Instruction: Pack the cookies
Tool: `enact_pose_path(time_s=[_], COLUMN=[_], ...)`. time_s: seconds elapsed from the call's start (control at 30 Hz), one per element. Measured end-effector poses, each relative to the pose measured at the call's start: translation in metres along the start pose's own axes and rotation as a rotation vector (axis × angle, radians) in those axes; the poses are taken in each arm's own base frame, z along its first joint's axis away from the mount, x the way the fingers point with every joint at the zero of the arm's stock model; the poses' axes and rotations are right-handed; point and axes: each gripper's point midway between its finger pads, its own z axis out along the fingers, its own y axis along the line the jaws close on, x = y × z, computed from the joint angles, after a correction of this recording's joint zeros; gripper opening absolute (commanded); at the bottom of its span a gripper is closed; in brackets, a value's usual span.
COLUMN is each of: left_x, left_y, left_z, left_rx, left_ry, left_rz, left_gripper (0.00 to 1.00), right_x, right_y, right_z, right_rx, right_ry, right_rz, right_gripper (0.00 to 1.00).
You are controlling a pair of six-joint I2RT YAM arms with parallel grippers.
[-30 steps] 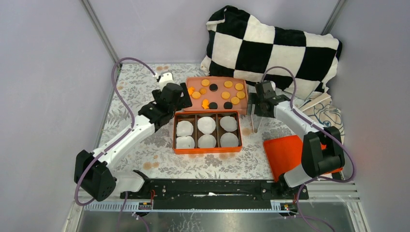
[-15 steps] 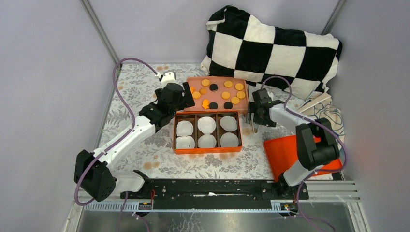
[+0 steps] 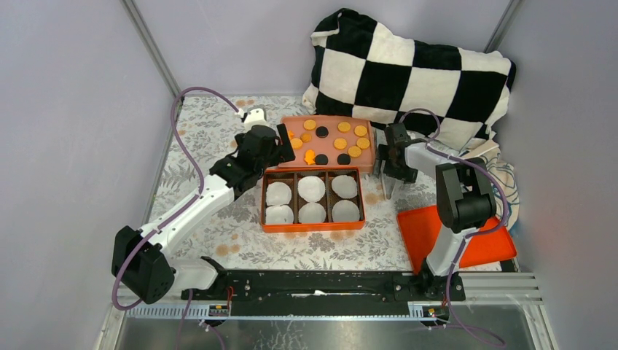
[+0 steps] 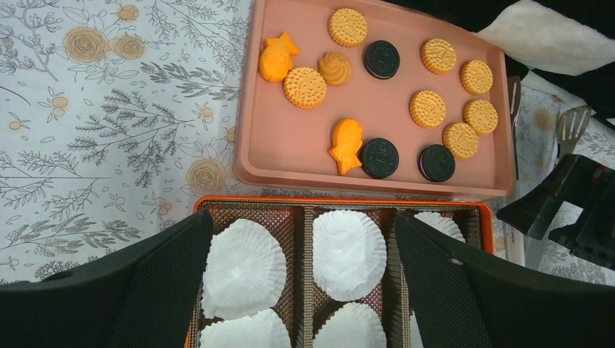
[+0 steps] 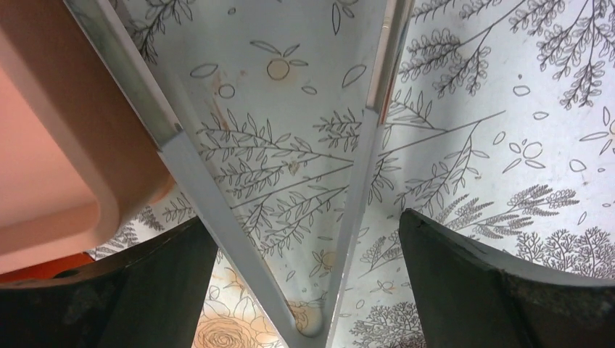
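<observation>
The left fingers [image 3: 283, 141] hang spread wide, holding nothing, above the floral-print tabletop [image 3: 204, 146]. They hover over the line where a salmon-pink plastic tray [image 4: 290, 145] meets an orange box with three compartments [image 4: 333, 204]. The cookies [image 4: 428, 109] all lie flat on the tray. Most are round and tan, three are black sandwich discs, and two are orange and fish-shaped. Each compartment of the box, just in front of the tray, holds two white pleated paper cup liners [image 4: 348, 254].

To the right of the tray's corner, the right fingers [image 3: 388, 176] point down at the tabletop. They are fully parted on either side of grey V-shaped tongs [image 5: 174, 141]. Whether they touch the tongs cannot be told. Further right, a flat orange lid [image 3: 419, 226] lies by the right arm's base. A black-and-white checked pillow [image 3: 408, 69] sits at the back.
</observation>
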Motion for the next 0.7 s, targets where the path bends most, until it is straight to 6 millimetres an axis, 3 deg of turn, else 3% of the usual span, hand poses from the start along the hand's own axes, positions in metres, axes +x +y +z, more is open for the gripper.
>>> enact_pose_path(time_s=[0.37, 0.43, 0.57, 0.7], left_x=[-0.001, 0.0, 0.003, 0.003], left_y=[-0.004, -0.005, -0.007, -0.007], left_z=[0.0, 0.0, 0.001, 0.0], left_rx=[0.018, 0.021, 0.026, 0.028], left_ry=[-0.003, 0.0, 0.007, 0.008], left_rz=[-0.003, -0.002, 0.003, 0.004], left_gripper=[0.99, 0.99, 0.99, 0.99], right_x=[-0.016, -0.019, -0.02, -0.02], right_y=[0.007, 0.009, 0.01, 0.013], right_z=[0.008, 0.009, 0.009, 0.01], right_rx=[-0.025, -0.03, -0.038, -0.047], right_ry=[-0.007, -0.011, -0.01, 0.004], right_rz=[-0.008, -0.01, -0.01, -0.012], right_gripper=[0.68, 0.68, 0.79, 0.79])
